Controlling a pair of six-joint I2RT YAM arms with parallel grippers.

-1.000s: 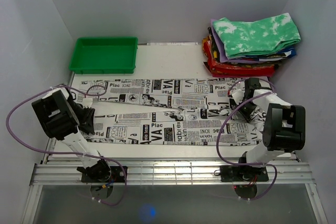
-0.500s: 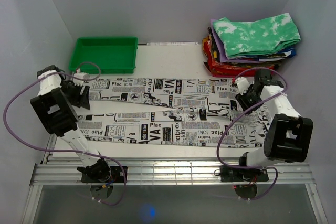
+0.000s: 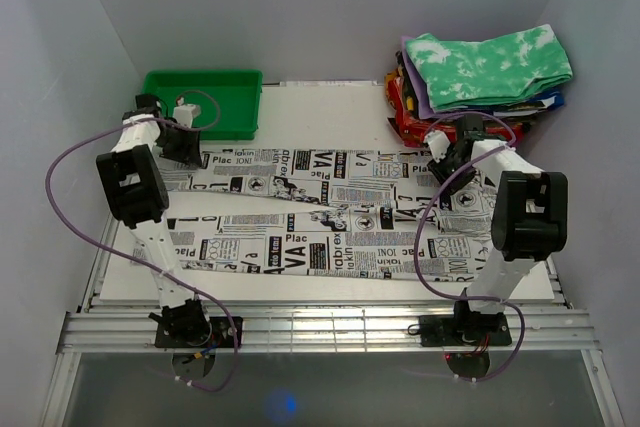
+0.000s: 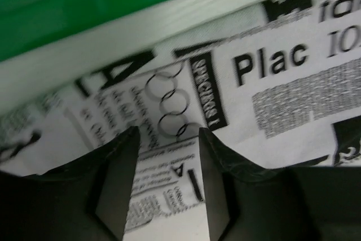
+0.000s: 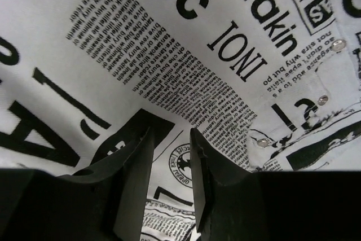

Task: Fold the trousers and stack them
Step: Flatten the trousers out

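Well, the left claw (image 3: 185, 144) and right claw (image 3: 446, 161) hover spread over the trousers (image 3: 320, 217), pinching nothing (the right only a little apart); grab both ends evenly.

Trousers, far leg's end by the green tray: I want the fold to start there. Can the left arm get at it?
Probably yes: the left pincer hangs right over that end of the trousers, jaws apart, nothing between.

The long white newspaper-print cloth trousers (image 3: 330, 182) look soft and matt. The green plastic tray (image 3: 210, 102) looks smooth and shiny.
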